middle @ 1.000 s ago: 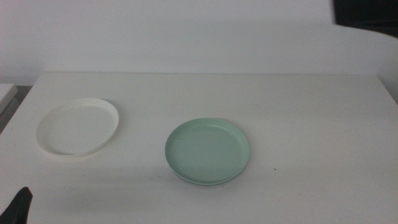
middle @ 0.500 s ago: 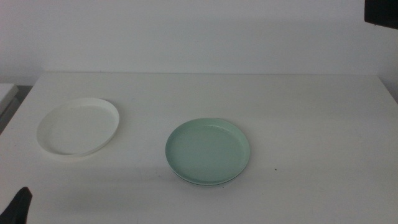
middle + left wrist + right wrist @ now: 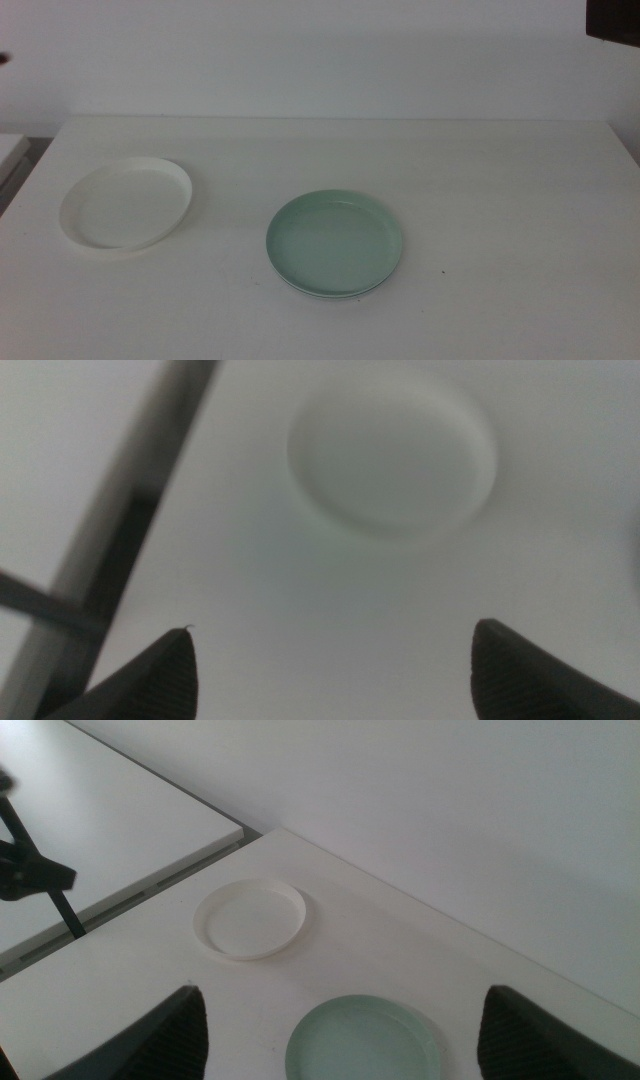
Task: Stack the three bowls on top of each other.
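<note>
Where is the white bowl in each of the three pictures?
Middle view: the white bowl sits on the left side of the table, apart from the mint green bowl.
Left wrist view: it lies beyond the left tool, blurred, its jaws open.
Right wrist view: it lies beyond the right tool, past the green bowl.
Shared landmark: the table's edge beside the white bowl.

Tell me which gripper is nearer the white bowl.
Left. The left gripper hangs above the table beside the white bowl; the right gripper is farther, high above the table.
</note>
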Controlling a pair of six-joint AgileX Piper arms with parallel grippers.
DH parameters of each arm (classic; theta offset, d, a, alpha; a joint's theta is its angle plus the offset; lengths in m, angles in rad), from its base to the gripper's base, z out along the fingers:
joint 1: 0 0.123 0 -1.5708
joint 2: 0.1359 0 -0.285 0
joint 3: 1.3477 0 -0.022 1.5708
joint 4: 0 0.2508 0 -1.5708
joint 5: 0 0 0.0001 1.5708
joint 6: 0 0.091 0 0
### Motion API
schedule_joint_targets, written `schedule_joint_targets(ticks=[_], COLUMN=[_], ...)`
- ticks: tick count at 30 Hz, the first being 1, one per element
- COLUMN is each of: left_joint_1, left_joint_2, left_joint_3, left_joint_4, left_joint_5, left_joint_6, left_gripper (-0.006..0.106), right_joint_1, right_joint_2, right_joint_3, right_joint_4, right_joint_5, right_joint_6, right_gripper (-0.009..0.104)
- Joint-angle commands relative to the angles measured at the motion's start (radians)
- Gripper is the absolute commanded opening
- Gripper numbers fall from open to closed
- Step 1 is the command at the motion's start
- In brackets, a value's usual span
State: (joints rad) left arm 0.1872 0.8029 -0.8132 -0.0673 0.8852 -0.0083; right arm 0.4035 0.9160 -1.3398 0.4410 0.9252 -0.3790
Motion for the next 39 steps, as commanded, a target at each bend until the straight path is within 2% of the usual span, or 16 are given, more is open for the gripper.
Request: schedule_joint_targets(ticks=[1,5,8,11,16,24,35,39], left_joint_1=[0.002,0.002,0.002,0.002,0.009,0.012,0.013,0.015], left_joint_2=[0.109,0.264,0.389,0.507,0.745,1.103,1.342,1.369], left_joint_3=[-0.071,-0.106,-0.109,-0.158,-0.402,-0.715,-0.804,-0.804], left_joint_4=[0.008,0.009,0.008,0.046,0.067,0.046,0.051,0.044], left_joint_5=[0.121,0.156,0.092,0.043,0.066,0.068,0.013,0.012], left_joint_6=[0.008,0.008,0.040,0.029,0.022,0.064,0.098,0.098], left_gripper=[0.094,0.094,0.094,0.094,0.094,0.094,0.093,0.083], right_joint_1=[-0.004,-0.004,-0.004,-0.004,-0.004,-0.004,-0.004,-0.004], right_joint_2=[-0.003,-0.003,-0.003,-0.003,-0.003,-0.003,-0.003,-0.003], right_joint_3=[0.005,0.005,0.005,0.005,0.005,0.005,0.005,0.005], right_joint_4=[0.003,0.003,0.003,0.003,0.003,0.003,0.003,0.003], right_joint_5=[-0.005,-0.005,-0.005,-0.005,-0.005,-0.005,-0.005,-0.005], right_joint_6=[-0.003,-0.003,-0.003,-0.003,-0.003,-0.003,-0.003,-0.003], right_gripper=[0.093,0.093,0.093,0.093,0.093,0.093,0.093,0.093])
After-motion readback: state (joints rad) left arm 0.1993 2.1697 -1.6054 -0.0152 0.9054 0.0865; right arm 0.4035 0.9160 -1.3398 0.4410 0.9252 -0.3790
